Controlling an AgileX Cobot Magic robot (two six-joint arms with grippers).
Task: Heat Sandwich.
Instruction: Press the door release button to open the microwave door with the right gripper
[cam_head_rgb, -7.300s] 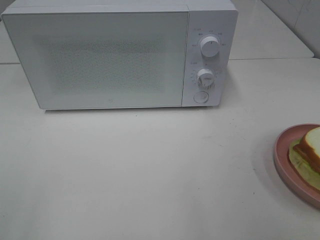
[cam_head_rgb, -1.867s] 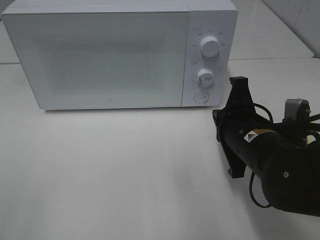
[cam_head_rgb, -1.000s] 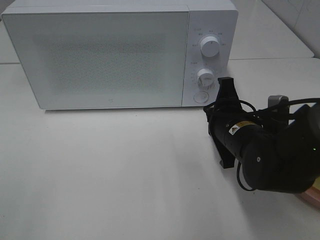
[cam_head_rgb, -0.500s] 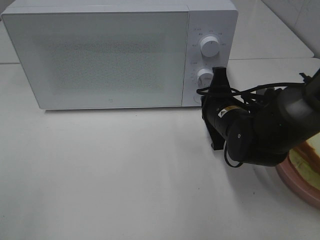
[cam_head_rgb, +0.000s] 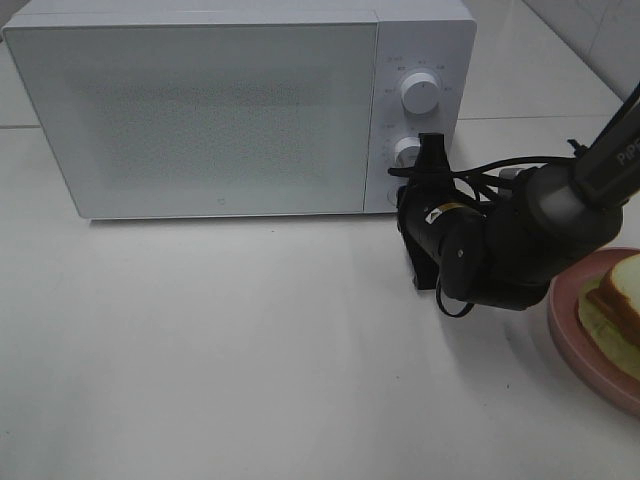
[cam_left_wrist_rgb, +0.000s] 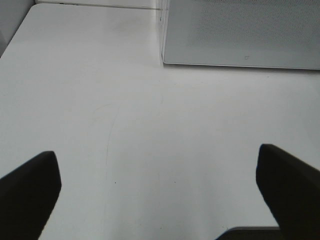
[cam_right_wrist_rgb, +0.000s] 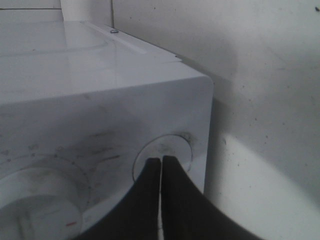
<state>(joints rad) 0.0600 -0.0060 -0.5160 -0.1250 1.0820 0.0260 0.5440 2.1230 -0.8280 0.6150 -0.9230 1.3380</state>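
White tabletop surface (cam_head_rgb: 250, 350) fills most of what I can see, with a boxy white microwave oven (cam_head_rgb: 200, 110) at the back, its door shut. The right claw (cam_right_wrist_rgb: 161, 160) is pinched fully together, holding nothing. Its two black tips sit side by side at the round white door button (cam_right_wrist_rgb: 172, 147) in the lower corner of the control panel, just beside the lower timer dial (cam_right_wrist_rgb: 30, 200). They look to be touching it, or a hair off. The black right arm reaches in low from the right edge, forearm nearly level and wrist aimed straight at the oven front, cables looped over it. The sandwich (cam_head_rgb: 618, 300), thick white bread with tan crust and yellow-green filling, lies on a round pink plate (cam_head_rgb: 565, 320) at the far right of the surface. That puts it in front and to the right of this claw, on the arm's own side and well apart from the oven. Its long side seems to run along the plate towards the near edge, though the picture cuts it off. The left claw (cam_left_wrist_rgb: 156, 152) is spread wide and empty over bare surface off the oven's left front corner, much farther from the sandwich. My guess is the door gets popped first, and the right arm is better placed to fetch the food.
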